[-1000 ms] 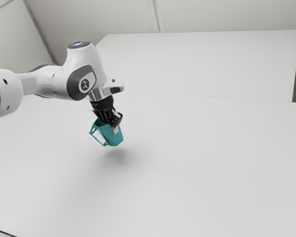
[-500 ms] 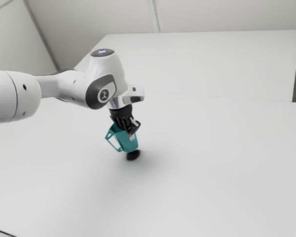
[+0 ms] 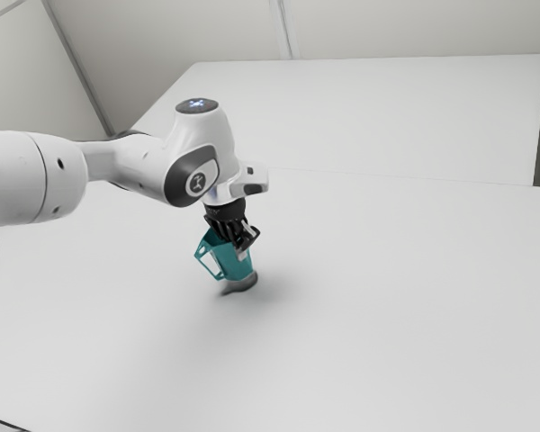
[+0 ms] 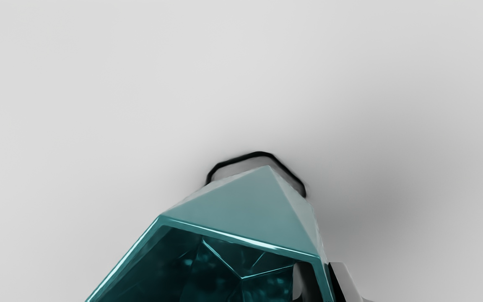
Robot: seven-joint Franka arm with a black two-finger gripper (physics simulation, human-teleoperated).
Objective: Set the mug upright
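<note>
Currently, mug (image 3: 237,260): mouth up, tilted, its base low at the table (image 3: 396,306); whether it touches, I cannot tell.
Handle (image 3: 206,266): on the mug's side facing the exterior view's left.
Gripper (image 3: 243,251): at the mug's rim.
Fingers (image 4: 307,281): pinching the mug's wall, one inside, one outside.
Arm (image 3: 144,167): reaching in from the exterior view's left, above the mug.
Dark-edged patch (image 4: 237,167): under the mug's base.
</note>
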